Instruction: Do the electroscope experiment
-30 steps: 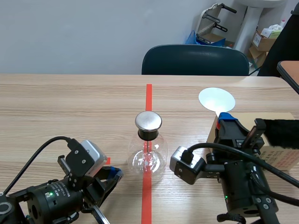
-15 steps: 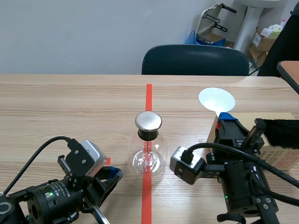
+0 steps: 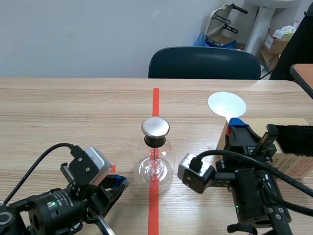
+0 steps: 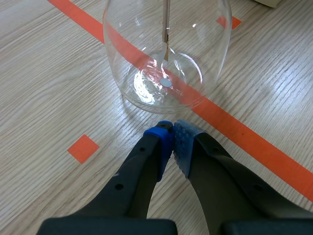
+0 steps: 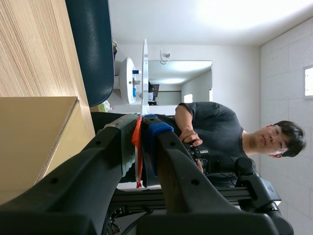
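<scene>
The electroscope, a round glass flask with a flat metal cap, stands on the red tape line at mid-table. In the left wrist view the flask is just ahead of my left gripper, whose blue pads are shut on nothing; a thin rod with a foil leaf hangs inside. My left gripper lies low, left of the flask. My right gripper is shut on the orange handle of a white disc, held right of the flask and seen edge-on as disc.
A cardboard box with a black furry piece on top lies at the right, beside the right arm. A dark chair stands behind the table. A person shows in the right wrist view.
</scene>
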